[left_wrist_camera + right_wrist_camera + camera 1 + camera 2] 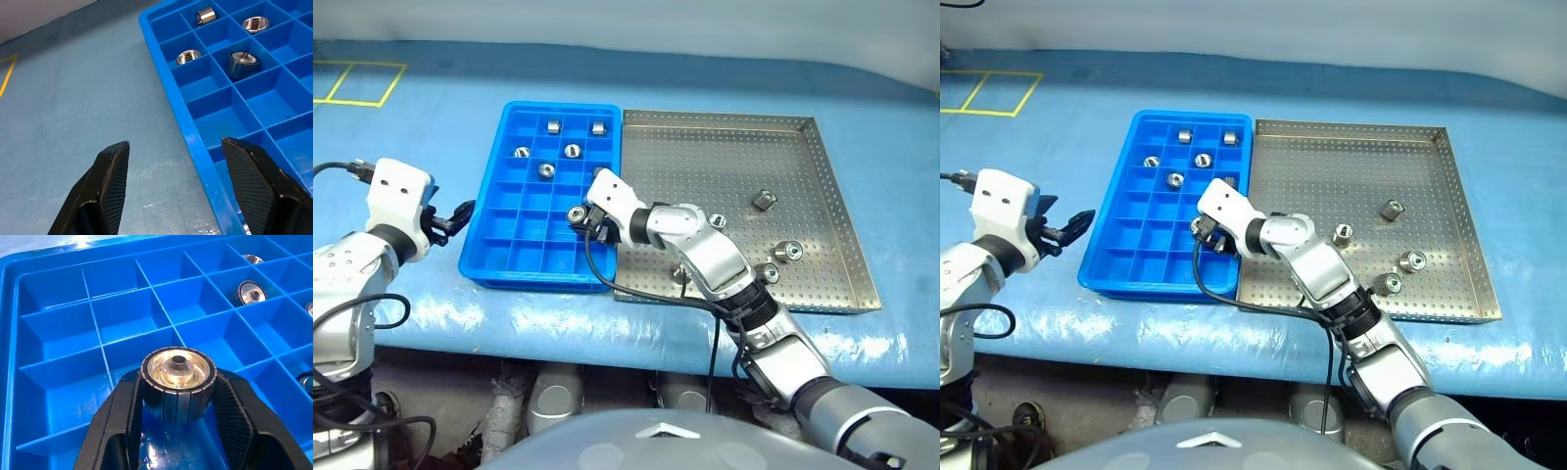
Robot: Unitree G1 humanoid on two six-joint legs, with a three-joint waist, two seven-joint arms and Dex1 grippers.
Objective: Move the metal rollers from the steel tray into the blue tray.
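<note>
The right claw (579, 217), two black ribbed fingers, is clamped on one shiny ribbed metal roller with a dark centre hub (178, 382), held over the bright blue plastic compartment tray (480, 257) near its right-hand wall, about mid-length. Directly beneath the claw the square cells lie unoccupied; thin blue divider walls stand on every side of it. Beyond the claw, toward the tray's far end, six more silver rollers (572, 151) sit in separate cells. Behind the claw's arm, the large perforated steel tray with a low rim (842, 186) abuts the blue tray edge to edge; five rollers (788, 251) are scattered on its floor, one partly hidden by the forearm. The left claw (450, 222) hangs with fingers spread wide and nothing between them, just outside the blue tray's left rim over the light blue tablecloth (431, 117). Yellow marked lines (357, 83) lie well apart from it.
</note>
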